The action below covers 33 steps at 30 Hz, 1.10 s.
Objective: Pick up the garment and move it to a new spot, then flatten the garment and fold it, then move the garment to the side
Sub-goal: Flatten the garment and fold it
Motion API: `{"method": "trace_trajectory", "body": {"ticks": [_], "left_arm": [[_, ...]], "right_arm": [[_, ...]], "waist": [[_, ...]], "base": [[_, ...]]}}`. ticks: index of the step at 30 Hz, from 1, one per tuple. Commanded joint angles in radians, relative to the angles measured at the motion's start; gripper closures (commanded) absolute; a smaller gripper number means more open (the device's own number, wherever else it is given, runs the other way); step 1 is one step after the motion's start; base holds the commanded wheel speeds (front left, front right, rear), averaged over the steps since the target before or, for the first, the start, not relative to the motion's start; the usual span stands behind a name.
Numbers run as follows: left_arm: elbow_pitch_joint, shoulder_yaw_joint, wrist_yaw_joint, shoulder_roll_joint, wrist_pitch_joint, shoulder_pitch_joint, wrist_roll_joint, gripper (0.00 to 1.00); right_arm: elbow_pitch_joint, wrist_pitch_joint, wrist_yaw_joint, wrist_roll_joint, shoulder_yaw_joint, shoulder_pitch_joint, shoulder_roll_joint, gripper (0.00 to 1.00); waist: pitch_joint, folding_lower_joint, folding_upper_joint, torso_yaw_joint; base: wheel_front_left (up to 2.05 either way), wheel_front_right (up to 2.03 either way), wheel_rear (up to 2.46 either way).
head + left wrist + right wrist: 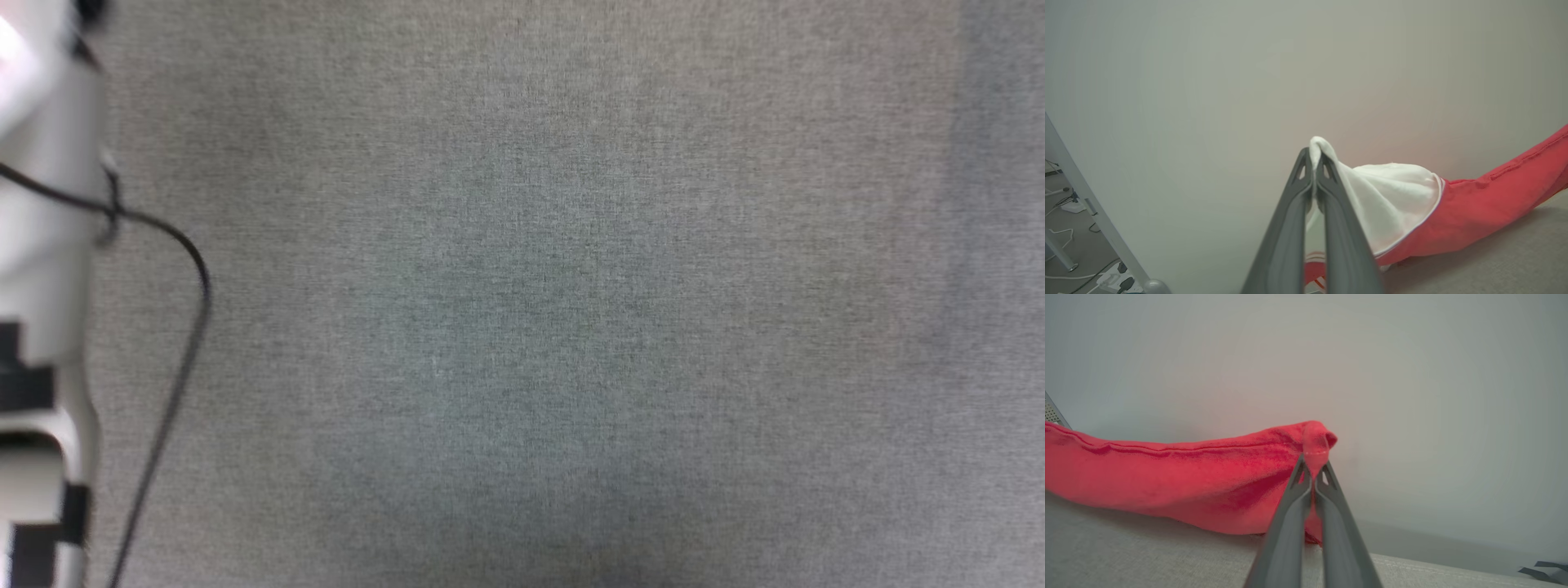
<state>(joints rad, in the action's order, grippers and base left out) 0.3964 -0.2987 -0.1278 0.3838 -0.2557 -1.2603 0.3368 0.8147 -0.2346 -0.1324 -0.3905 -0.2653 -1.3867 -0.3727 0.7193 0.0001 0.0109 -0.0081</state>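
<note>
In the left wrist view my left gripper (1314,157) is shut on a white sleeve of the garment (1474,200), whose red body stretches away to the right above the grey cloth surface (1515,253). In the right wrist view my right gripper (1313,467) is shut on a pinched red edge of the garment (1188,477), which hangs stretched to the left just above the grey surface (1126,555). A pale forearm (41,245) with a black cable (192,327) runs along the head view's left edge.
Grey woven cloth (531,310) covers the table in the head view. A plain pale wall (1249,81) stands behind the garment. At the lower left of the left wrist view a table leg (1090,204) and floor cables (1069,241) show past the surface's edge.
</note>
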Motion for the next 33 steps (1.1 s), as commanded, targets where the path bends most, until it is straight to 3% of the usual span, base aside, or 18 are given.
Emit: {"method": "trace_trajectory", "body": {"ticks": [1, 15, 27, 31, 33], "left_arm": [[-0.019, 0.002, -0.002, -0.009, -0.006, 0.077, -0.001, 1.00], [-0.104, -0.027, -0.003, -0.049, -0.006, 0.712, -0.006, 1.00], [-0.187, -0.140, -0.003, 0.070, 0.024, 1.037, 0.043, 1.00], [-0.241, -0.184, -0.003, 0.107, 0.060, 1.125, 0.067, 1.00], [-0.322, -0.231, -0.003, 0.154, 0.114, 1.242, 0.098, 1.00]], "right_arm": [[-0.016, -0.011, 0.002, -0.027, -0.022, 0.061, -0.001, 1.00], [-0.154, 0.008, 0.002, -0.256, -0.258, 0.540, -0.132, 1.00], [-0.274, 0.122, 0.002, -0.495, -0.323, 0.875, -0.268, 1.00], [-0.327, 0.172, 0.002, -0.571, -0.322, 0.995, -0.307, 1.00], [-0.397, 0.235, 0.002, -0.639, -0.314, 1.133, -0.343, 1.00]], "waist": [[-0.079, -0.0001, -0.0109, 0.012], [-0.370, -0.0001, -0.0109, 0.045], [-0.566, -0.0001, -0.0109, 0.062], [-0.620, -0.0001, -0.0109, 0.060], [-0.667, -0.0001, -0.0109, 0.052]], "base": [[0.00, 0.00, 0.00], [0.00, 0.00, 0.00], [0.00, 0.00, 0.00], [0.00, 0.00, 0.00], [0.00, 0.00, 0.00]]}}
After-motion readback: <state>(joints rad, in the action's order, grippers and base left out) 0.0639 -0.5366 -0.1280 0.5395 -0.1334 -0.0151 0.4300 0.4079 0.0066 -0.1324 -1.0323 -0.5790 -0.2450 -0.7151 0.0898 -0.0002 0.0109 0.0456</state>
